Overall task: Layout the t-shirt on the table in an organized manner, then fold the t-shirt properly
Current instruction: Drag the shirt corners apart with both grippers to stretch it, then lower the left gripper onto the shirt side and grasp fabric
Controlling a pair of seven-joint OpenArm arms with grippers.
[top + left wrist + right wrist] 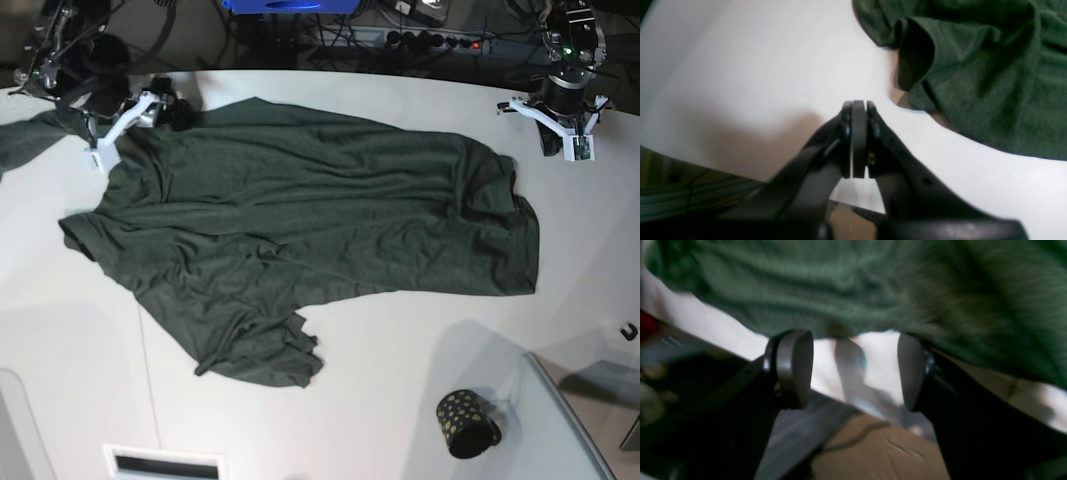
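Observation:
The dark green t-shirt [310, 215] lies spread and wrinkled across the middle of the white table [400, 330], with one sleeve [25, 140] trailing off to the far left. My right gripper [105, 140] hovers at the shirt's top-left corner. In the blurred right wrist view its jaws [853, 353] stand open with nothing between the pads [795, 368], and the t-shirt [846, 286] sits just past the tips. My left gripper [565, 140] is over bare table right of the shirt. It is shut [859, 106] on nothing, with the t-shirt's edge [990, 76] a little beyond it.
A small black cup with gold dots [465, 423] lies on its side at the front right. Beside it a raised grey panel [570, 420] slants off the corner. A white slot [160, 462] sits at the front edge. Cables and a power strip [430, 40] run behind the table.

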